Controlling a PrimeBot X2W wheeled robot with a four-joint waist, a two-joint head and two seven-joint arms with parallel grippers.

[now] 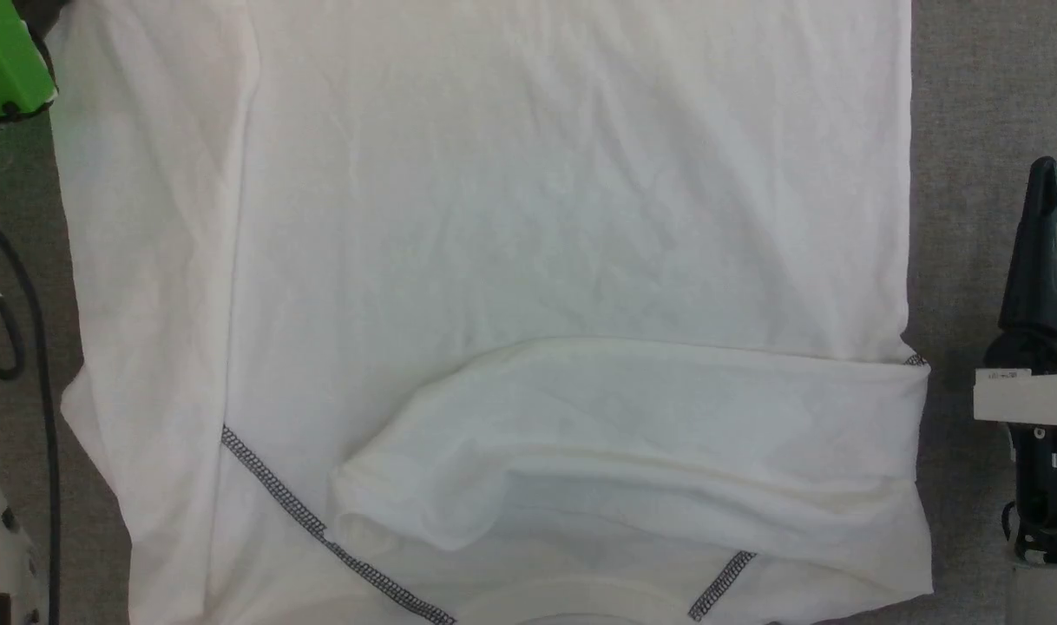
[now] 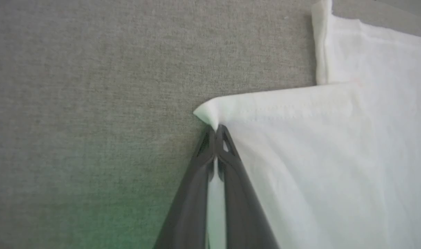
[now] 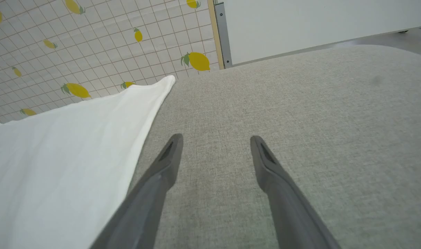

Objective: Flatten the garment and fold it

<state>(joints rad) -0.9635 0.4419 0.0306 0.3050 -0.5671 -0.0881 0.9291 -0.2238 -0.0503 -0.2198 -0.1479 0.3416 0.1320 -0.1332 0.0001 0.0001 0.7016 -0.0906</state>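
Head view: the garment (image 1: 528, 217) is found spread across most of the grey surface (image 1: 988, 104). Its long axis runs from the near edge toward the far edge, and bare strips are left along the left and right edges. A band of cloth (image 1: 633, 434) is seen doubled over across the near part, close to the dark zigzag seams (image 1: 277, 486); flattening is judged incomplete there.

In the left wrist view a hemmed corner (image 2: 205, 112) is clamped between the closed tips of the left gripper (image 2: 215, 128), and the rest of the cloth is spread away toward that view's right. The left arm is therefore the one in contact, its fingers laid low over the surface.

The right gripper (image 3: 215, 138) is held with jaws apart and nothing between them, low over bare surface. It is placed just beside the garment's right edge without touching it. Any pull on the corner is judged best directed away from the cloth's body.
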